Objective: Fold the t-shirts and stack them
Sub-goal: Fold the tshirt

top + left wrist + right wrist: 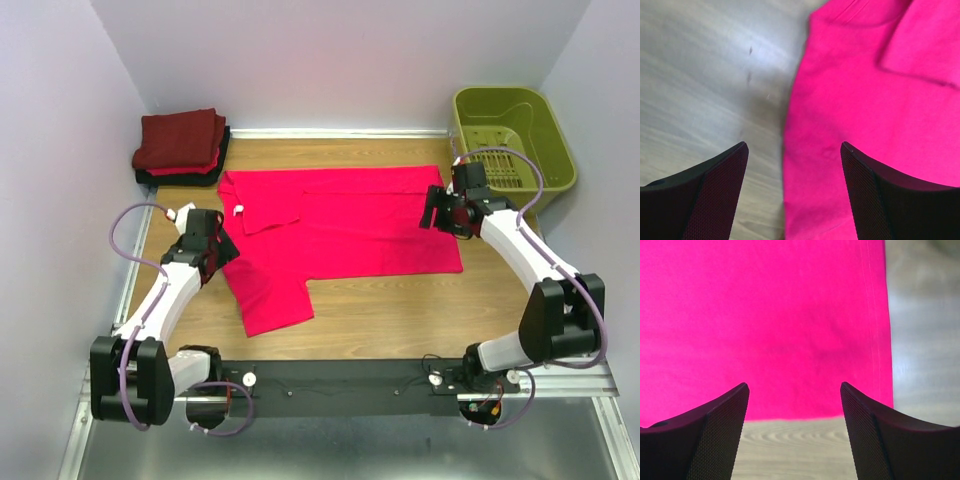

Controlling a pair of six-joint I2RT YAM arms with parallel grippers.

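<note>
The bright pink-red cotton t-shirt (350, 220) lies spread flat across the middle of the light wooden table (400, 310). Its long body runs left to right. At its left end a flap reaches toward the near edge, and a smaller fold lies over the upper left part.

In the far left corner, apart from it, sits a stack of folded t-shirts (182, 145): dark maroon on top, red beneath, black at the bottom.

The left gripper (222, 254) hangs at the pink shirt's left edge. The left wrist view shows its two black textured fingers (720, 190) apart with nothing between them, over the border of cloth (865, 125) and bare wood (700, 75).

The right gripper (438, 210) is at the shirt's right end. Its jaws are likewise spread and empty, above the near right corner of the fabric (765, 315), where the stitched hem meets the tabletop (925, 315).

An olive-green plastic basket (565, 140) stands in the far right corner, behind the right arm.
</note>
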